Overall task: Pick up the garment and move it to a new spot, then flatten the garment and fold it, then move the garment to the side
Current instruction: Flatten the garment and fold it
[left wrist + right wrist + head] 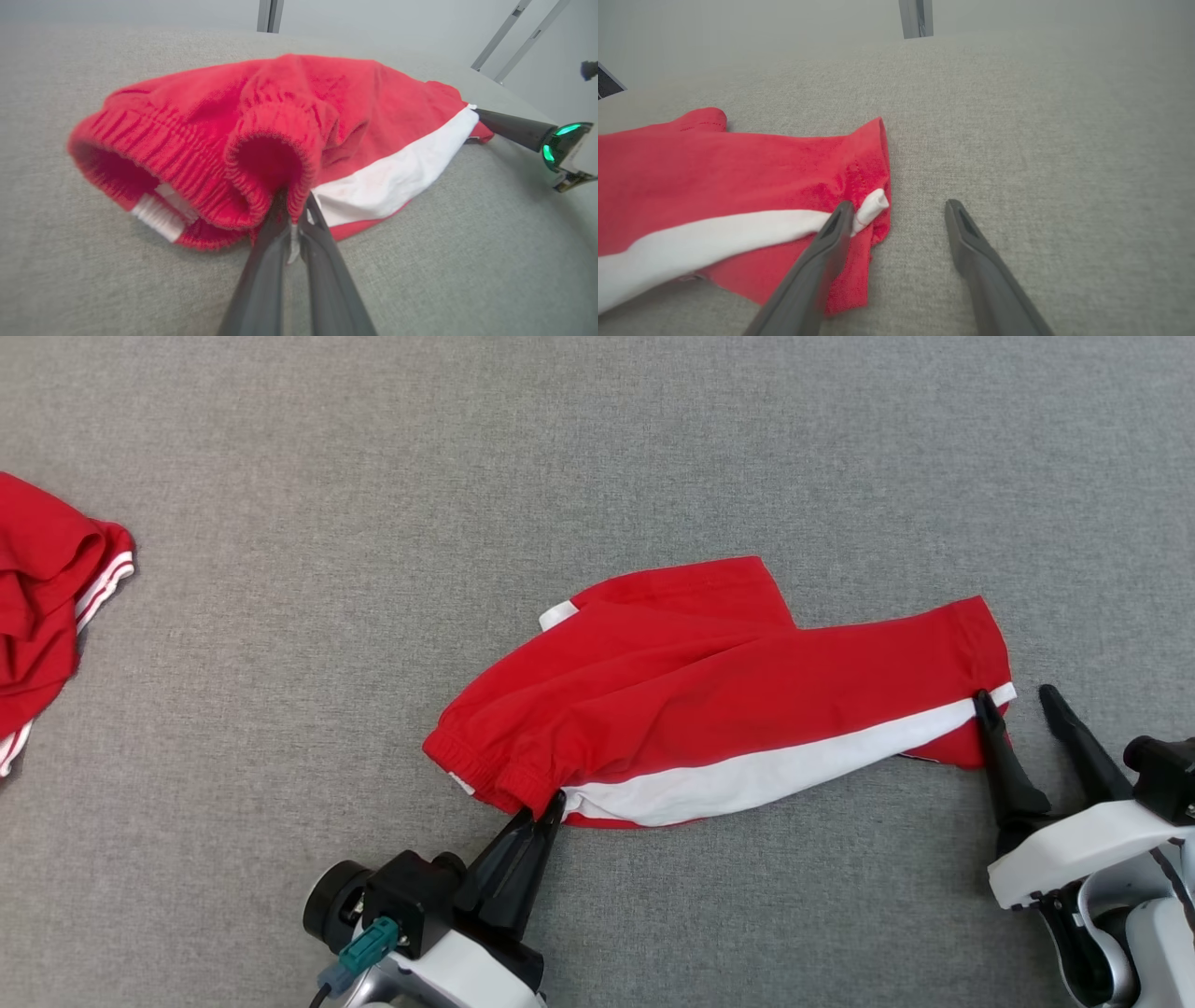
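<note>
The garment (709, 691) is a pair of red shorts with a white side stripe, lying crumpled across the middle of the grey cloth surface. My left gripper (551, 803) is shut on the near edge of its elastic waistband (261, 140), and the cloth is pinched between the left gripper's (294, 205) fingers. At the other end my right gripper (1015, 695) stands open at the leg hem (878, 177). One of its fingers (831, 233) rests on the white stripe's end. The other finger (966, 233) is over bare surface beside the garment (714, 177).
A second red garment with white stripes (47, 607) lies bunched at the far left edge. The grey fabric surface (597, 448) stretches open behind and to the right of the shorts. Metal frame posts (268, 14) stand beyond the surface's far edge.
</note>
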### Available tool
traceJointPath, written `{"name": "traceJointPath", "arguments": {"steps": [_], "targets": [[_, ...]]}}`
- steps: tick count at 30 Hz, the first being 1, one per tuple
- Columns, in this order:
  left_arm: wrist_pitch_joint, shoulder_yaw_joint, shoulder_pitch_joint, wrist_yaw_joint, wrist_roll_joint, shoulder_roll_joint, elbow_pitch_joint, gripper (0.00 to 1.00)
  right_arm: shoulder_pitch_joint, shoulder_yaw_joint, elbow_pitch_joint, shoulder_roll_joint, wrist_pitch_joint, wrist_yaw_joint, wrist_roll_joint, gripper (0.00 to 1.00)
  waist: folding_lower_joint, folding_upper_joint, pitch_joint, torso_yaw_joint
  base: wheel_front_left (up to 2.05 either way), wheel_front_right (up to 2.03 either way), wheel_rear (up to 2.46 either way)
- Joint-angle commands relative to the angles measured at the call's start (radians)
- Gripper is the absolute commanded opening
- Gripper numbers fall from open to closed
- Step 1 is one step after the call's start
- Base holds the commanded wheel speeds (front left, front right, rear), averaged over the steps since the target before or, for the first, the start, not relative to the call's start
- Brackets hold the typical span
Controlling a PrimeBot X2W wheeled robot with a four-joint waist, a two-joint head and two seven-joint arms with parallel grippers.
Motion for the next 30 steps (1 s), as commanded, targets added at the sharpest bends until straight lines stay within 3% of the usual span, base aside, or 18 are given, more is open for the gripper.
{"name": "traceJointPath", "arguments": {"steps": [1,3,15,30], "targets": [[-0.009,0.001,-0.015,0.001,0.002,-0.002,0.006,0.0,-0.008,0.005,0.007,-0.008,-0.006,0.0,0.01,0.48,0.0,-0.0001,0.004,-0.001,0.0,0.0,0.0],[-0.016,0.001,-0.022,0.003,0.001,-0.004,0.011,0.0,-0.012,0.023,0.01,-0.008,-0.007,0.0,0.02,0.0,0.0,-0.0001,0.005,-0.005,0.0,0.0,0.0],[-0.046,0.023,-0.084,0.019,0.023,0.022,-0.039,0.0,-0.04,0.019,-0.088,-0.026,-0.05,0.0,0.027,0.0,0.0,-0.0001,-0.031,-0.026,0.0,0.0,0.0],[-0.006,0.078,-0.291,0.022,0.048,0.06,-0.172,0.0,-0.148,-0.03,-0.27,-0.036,-0.019,0.0,0.012,0.0,0.0,-0.0001,-0.141,-0.06,0.0,0.0,0.0]]}}
